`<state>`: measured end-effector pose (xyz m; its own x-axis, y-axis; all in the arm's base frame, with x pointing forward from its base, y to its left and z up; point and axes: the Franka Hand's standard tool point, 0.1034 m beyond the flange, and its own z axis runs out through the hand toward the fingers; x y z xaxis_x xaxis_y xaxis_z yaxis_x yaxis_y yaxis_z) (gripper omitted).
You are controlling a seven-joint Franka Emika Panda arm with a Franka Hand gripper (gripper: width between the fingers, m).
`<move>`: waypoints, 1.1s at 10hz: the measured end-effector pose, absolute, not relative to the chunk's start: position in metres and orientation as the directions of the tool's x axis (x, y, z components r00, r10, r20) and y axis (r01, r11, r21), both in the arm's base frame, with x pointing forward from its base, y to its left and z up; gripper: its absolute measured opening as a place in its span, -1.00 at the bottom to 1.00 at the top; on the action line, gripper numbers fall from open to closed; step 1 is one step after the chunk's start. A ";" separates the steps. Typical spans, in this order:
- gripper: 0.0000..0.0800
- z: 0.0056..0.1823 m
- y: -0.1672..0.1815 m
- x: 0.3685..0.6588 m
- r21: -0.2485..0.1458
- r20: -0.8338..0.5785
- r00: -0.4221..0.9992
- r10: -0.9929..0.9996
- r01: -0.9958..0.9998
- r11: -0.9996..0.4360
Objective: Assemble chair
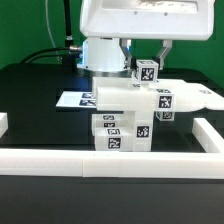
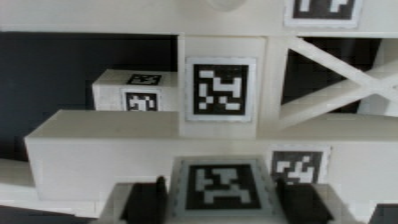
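The gripper (image 2: pixel 219 198) clasps the chair (image 1: pixel 122 100) from above.

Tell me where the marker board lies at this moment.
In the exterior view the marker board lies flat on the black table toward the exterior view's left, partly hidden behind the stacked white chair parts at centre.

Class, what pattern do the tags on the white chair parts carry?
Black-and-white blocky squares; the tags show best in the wrist view.
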<state>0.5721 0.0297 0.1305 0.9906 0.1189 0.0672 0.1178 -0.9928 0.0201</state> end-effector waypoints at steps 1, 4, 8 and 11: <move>-0.29 0.130 0.030 0.572 0.021 0.068 0.991 0.119 0.118 -0.993; -0.29 0.127 0.030 0.572 0.025 0.070 0.990 0.121 0.119 -0.993; -0.29 0.124 0.030 0.573 0.031 0.075 0.990 0.124 0.122 -0.992; -0.29 0.123 0.027 0.573 0.033 0.079 0.989 0.122 0.119 -0.992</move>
<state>0.5733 0.0275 0.1233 0.9894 0.1216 0.0794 0.1193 -0.9923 0.0330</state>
